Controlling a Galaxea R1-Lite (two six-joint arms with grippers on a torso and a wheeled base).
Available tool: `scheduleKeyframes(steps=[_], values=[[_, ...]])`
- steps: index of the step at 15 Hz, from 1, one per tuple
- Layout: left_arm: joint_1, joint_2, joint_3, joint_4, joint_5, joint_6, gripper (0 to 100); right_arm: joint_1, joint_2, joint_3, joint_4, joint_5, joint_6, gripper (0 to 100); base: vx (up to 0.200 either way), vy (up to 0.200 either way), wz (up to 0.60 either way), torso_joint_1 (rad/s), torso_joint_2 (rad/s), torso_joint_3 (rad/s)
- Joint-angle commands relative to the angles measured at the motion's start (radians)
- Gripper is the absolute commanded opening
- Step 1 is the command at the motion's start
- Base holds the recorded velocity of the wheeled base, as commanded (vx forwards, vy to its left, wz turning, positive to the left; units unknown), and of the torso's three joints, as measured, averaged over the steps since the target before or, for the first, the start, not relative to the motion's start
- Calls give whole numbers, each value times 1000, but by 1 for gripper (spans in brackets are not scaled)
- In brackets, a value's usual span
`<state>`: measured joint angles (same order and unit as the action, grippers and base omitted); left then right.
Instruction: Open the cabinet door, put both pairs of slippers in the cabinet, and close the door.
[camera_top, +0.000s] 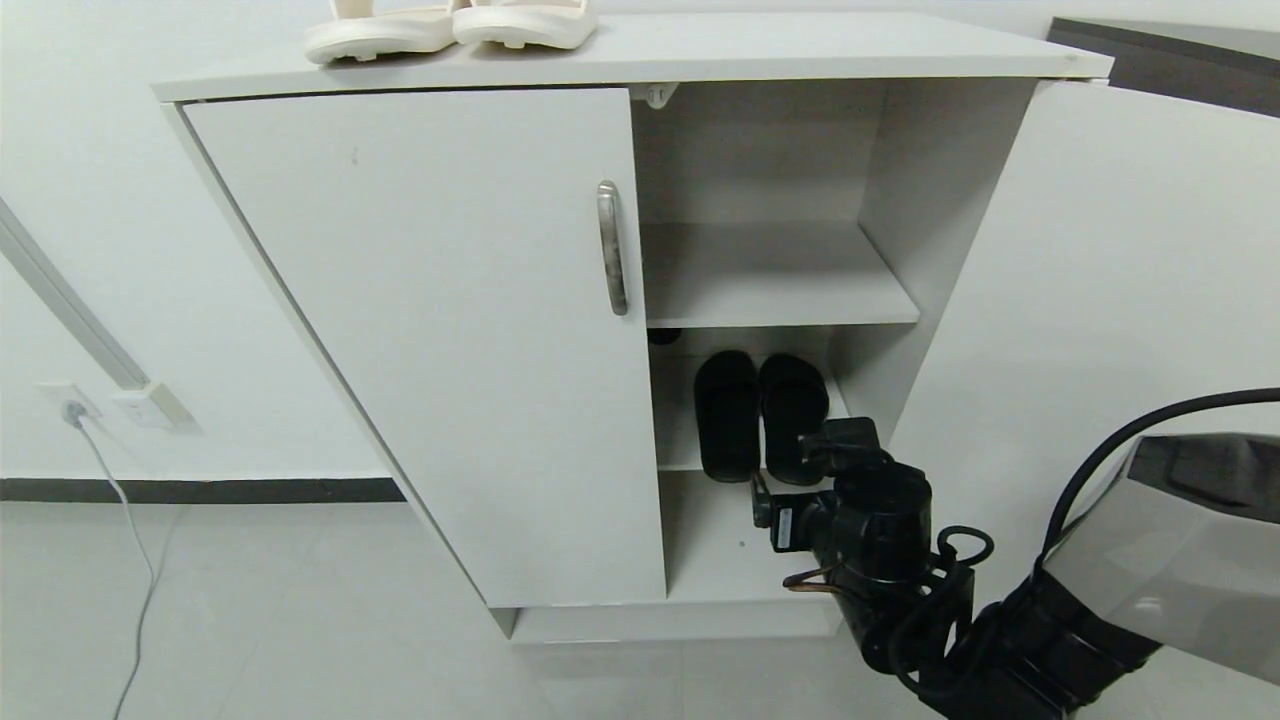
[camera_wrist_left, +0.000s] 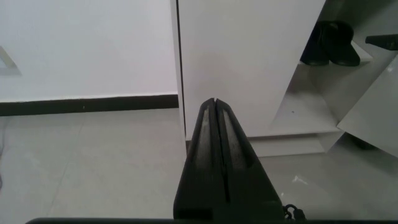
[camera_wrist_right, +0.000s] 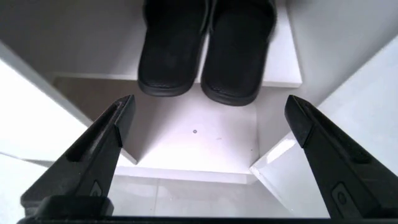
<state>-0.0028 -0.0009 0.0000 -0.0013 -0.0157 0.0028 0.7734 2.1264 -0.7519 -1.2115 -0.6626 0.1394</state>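
Our right gripper (camera_wrist_right: 210, 109) stands with its fingers spread wide and nothing between them, facing into the open half of the cabinet (camera_top: 640, 60). Just ahead of it and a little above, the black slippers (camera_wrist_right: 168, 56) lie side by side, touching, on a lower shelf (camera_wrist_right: 283, 71), their near ends right at the shelf's front edge. We judge this pair as stowed: the fingers are apart from both slippers.

Below the gripper is the bottom shelf (camera_wrist_right: 199, 140), bare where we can see it. To its right, the right door (camera_top: 1100, 280) is swung well open, which gives the arm room to enter. To its left, the left door (camera_top: 420, 330) is closed, its metal handle (camera_top: 611, 248) up above the gripper.

High above and off to the left, the cream slippers (camera_top: 450, 28) rest on the cabinet top, so we reckon they are the next pair to fetch, before the door is closed.

Our left gripper (camera_wrist_left: 213, 102) is pressed closed and empty, low over the floor, before the closed door.
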Motion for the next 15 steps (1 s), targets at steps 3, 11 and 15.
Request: scheduleKeyframes(steps=[3, 11, 15], values=[[0, 1, 0, 0, 0, 0, 0, 0, -9, 9, 0, 0, 0, 100, 0, 0, 0, 0, 0, 0], [0, 1, 0, 1, -1, 0, 0, 7, -25, 22, -3, -2, 0, 100, 0, 0, 0, 2, 1, 105], [0, 1, 0, 0, 0, -1, 0, 47, -144, 105, 18, -2, -9, 100, 0, 0, 0, 2, 1, 151]])
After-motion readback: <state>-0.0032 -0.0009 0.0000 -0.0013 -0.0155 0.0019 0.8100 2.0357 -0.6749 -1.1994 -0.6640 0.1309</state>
